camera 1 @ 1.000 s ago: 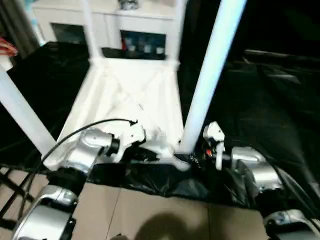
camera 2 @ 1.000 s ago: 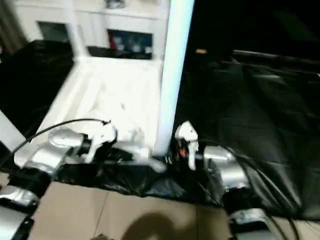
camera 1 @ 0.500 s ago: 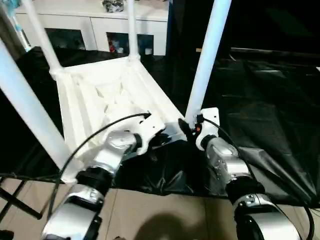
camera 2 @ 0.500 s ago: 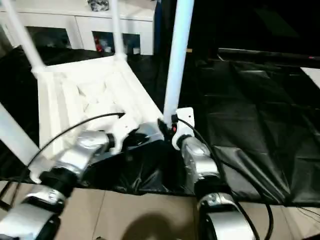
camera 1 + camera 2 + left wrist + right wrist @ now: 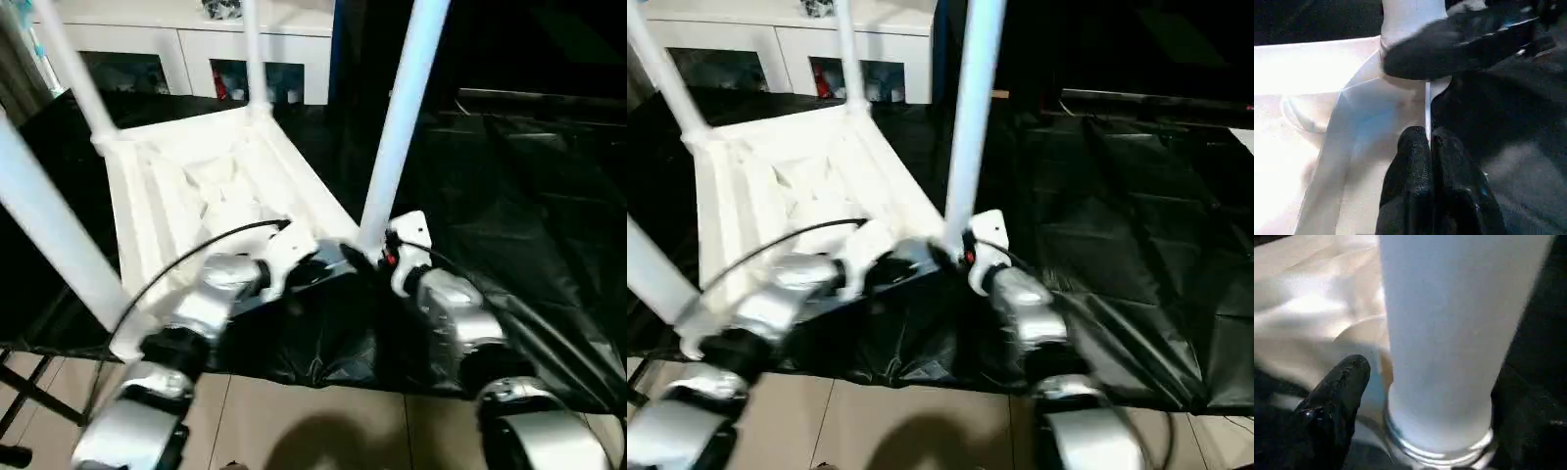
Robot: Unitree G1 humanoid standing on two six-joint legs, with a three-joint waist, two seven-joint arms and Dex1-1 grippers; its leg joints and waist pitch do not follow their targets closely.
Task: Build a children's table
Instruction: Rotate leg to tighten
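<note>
A black sheet (image 5: 509, 186) covers the work surface, and behind it stands one white cabinet (image 5: 186, 59) with glass doors. On the sheet lies one white table (image 5: 196, 186), upside down, its ribbed underside facing up. Four legs stand upright from its corner sockets: two at the far corners, one at the near left (image 5: 44, 225), and one at the near right (image 5: 402, 117), closest to the grippers.

Two silver arms reach in from the near edge. The left gripper (image 5: 1429, 147) is closed, its two black fingers pressed together at the thin edge of the tabletop near the near right corner; the edge sits between them. The right gripper (image 5: 1425, 396) is at the base of the near right leg, its jaws apart on either side of the leg. One finger (image 5: 1337, 391) lies beside the socket; whether it touches the leg I cannot tell.
</note>
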